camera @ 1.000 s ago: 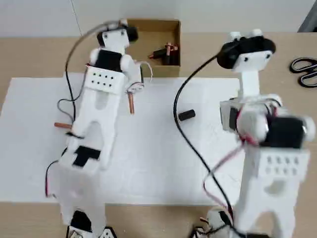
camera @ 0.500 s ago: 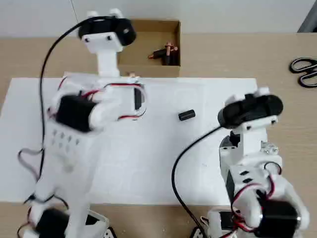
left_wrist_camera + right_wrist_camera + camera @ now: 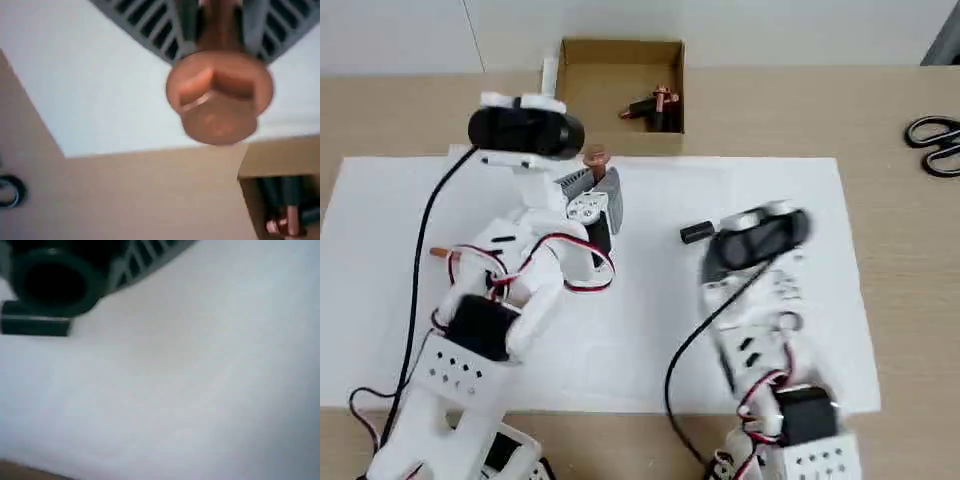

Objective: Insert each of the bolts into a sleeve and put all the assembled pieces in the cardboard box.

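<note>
While the left pincer (image 3: 595, 182) is clenched on a copper bolt (image 3: 595, 157), head toward the cardboard box (image 3: 582, 95) just ahead, the black sleeve (image 3: 695, 232) lies on the bench's white sheet (image 3: 650, 330) just beside the right pincer (image 3: 712, 243); whether that one grips it I cannot tell. Mating the two looks the step in hand, which calls for lining them up end to end. I count two bolts, the second bolt (image 3: 440, 252) loose to the left of the left pincer, and one loose sleeve. The box holds assembled pieces (image 3: 655, 105), number unclear.
</note>
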Available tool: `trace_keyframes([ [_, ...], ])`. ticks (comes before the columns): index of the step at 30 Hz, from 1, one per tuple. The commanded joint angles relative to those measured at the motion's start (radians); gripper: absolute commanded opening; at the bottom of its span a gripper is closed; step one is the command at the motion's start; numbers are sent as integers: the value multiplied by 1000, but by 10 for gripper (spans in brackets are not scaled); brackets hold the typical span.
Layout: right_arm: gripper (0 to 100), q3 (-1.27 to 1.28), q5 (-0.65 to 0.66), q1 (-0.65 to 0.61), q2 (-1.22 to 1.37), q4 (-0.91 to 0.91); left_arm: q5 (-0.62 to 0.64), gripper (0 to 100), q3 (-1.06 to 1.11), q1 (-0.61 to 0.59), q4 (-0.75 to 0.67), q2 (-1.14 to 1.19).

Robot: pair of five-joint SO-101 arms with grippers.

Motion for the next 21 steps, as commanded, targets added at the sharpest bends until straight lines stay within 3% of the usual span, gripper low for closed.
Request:
trace_keyframes([
  [1, 3, 37, -14, -93, -25, -62, -6, 6, 27, 40, -83, -55],
  [9, 3, 46, -28, -205, -25, -28, -5, 6, 39, 147, -87, -55],
  [14, 3, 58, -140, -219, -25, -33, 38, 6, 79, 189, -87, -55],
  [21, 3, 60, -141, -219, -27, -35, 66, 6, 88, 190, -84, -55],
])
